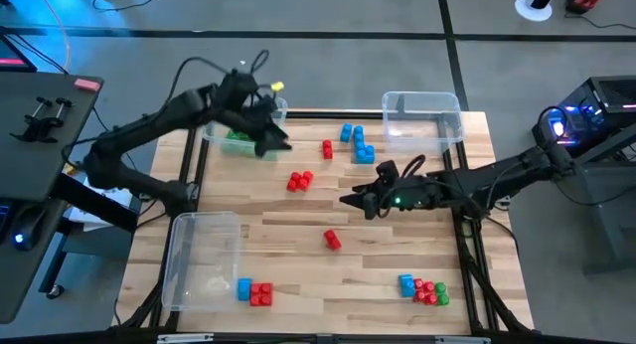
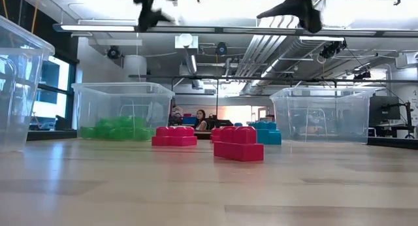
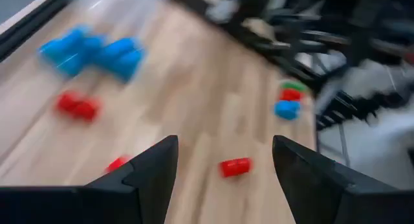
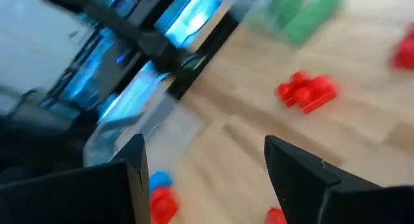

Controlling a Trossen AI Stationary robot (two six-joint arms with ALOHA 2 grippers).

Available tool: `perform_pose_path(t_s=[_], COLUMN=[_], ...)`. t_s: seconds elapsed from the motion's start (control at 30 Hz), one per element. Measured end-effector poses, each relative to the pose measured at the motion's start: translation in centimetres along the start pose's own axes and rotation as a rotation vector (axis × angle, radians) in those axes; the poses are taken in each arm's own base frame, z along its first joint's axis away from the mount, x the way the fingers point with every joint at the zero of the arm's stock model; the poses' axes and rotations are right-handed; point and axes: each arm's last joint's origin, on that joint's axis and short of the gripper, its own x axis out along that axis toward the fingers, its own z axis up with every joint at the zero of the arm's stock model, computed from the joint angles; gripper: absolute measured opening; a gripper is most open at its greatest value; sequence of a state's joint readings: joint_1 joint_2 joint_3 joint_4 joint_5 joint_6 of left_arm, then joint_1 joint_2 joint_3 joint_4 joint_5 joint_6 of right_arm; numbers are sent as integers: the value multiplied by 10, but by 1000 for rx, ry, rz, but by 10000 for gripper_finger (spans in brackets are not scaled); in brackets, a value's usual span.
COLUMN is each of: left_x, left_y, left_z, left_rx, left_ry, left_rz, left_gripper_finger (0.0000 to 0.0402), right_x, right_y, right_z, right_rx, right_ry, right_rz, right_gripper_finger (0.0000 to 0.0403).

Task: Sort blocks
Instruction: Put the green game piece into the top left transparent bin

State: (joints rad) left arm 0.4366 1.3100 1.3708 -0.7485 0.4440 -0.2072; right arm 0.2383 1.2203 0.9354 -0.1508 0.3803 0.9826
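The left hand (image 1: 270,135) is open and empty, raised beside the green bin (image 1: 245,125) at the far left of the tabletop (image 1: 298,274). The right hand (image 1: 360,198) is open and empty too, over the middle. The blocks (image 1: 300,181) lie scattered: red in the middle, blue near the far bin (image 1: 423,120), mixed clusters at the near edge. They look light, stiff and smooth; gripping the flat sides should hold best. The middle is open, but the near clusters lie close to the edge.

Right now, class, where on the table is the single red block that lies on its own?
In the high view, the lone red block lies near the table's middle, toward the near edge, just below the right gripper.
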Motion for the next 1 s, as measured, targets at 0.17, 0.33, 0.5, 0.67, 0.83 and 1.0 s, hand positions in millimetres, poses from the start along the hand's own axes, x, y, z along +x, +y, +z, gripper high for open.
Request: perform_pose_path(t_s=[0.17, 0.33, 0.5, 0.67, 0.83, 1.0], left_x=[11, 19, 20, 19, 17, 16], left_y=[-66, -90, -92, -82, -75, -70], left_z=[-15, -26, -27, -22, -15, -11], left_rx=[221, 213, 214, 200, 243, 276], left_ry=[-32, -37, -43, -61, -95, -121], left_rz=[-11, 47, 66, 100, 115, 126], left_gripper_finger=[238, 238, 238, 238, 238, 238], right_x=[14, 40, 19, -36, -77, -92], right_y=[3, -5, -6, -6, -8, -16], right_z=[-8, -31, -61, -101, -149, -176], right_rx=[-23, -152, -270, -208, -134, -110], right_ry=[197, 482, 840, 1098, 1263, 1355], right_rz=[96, -106, -349, -565, -689, -745], right_gripper_finger=[192, 192, 192, 192, 190, 124])
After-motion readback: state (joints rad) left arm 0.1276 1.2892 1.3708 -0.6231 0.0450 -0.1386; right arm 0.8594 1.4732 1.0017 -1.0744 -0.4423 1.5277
